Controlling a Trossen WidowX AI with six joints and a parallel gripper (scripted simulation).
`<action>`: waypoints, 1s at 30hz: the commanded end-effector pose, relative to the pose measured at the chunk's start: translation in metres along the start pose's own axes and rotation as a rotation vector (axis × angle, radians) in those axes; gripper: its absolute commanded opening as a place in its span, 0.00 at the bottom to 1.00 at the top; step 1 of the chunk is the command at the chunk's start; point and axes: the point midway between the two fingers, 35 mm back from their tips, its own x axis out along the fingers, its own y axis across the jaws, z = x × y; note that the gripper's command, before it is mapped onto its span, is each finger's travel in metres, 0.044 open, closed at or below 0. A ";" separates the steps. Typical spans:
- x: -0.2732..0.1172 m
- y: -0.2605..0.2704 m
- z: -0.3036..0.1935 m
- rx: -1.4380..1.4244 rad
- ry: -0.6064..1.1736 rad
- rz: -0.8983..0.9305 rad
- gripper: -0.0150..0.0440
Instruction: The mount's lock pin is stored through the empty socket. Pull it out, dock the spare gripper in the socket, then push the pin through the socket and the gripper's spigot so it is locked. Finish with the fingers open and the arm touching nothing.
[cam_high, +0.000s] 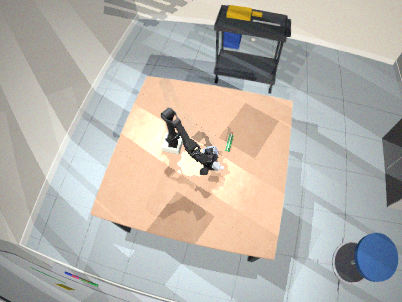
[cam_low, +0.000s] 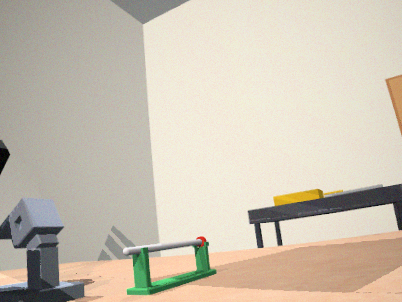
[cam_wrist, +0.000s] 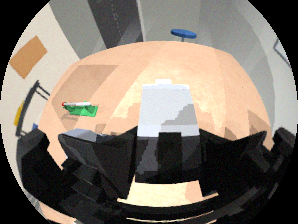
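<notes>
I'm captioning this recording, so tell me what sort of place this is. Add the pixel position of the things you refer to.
Probably a workshop or robotics lab: a robot arm (cam_high: 185, 135) works on a large wooden table (cam_high: 250, 220), a dark two-tier utility cart (cam_high: 245, 65) stands behind it, and a round blue stool (cam_high: 377, 257) sits on the tiled floor.

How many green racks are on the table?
1: the green rack, standing to the right of the grey mount in the exterior view, with the pin lying across its two posts. The arm could hide others.
</notes>
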 end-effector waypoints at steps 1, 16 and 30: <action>-0.017 -0.002 0.021 -0.017 -0.032 -0.011 0.25; -0.041 0.003 0.036 -0.017 -0.032 -0.011 0.25; -0.038 0.004 0.028 -0.002 -0.008 -0.007 0.25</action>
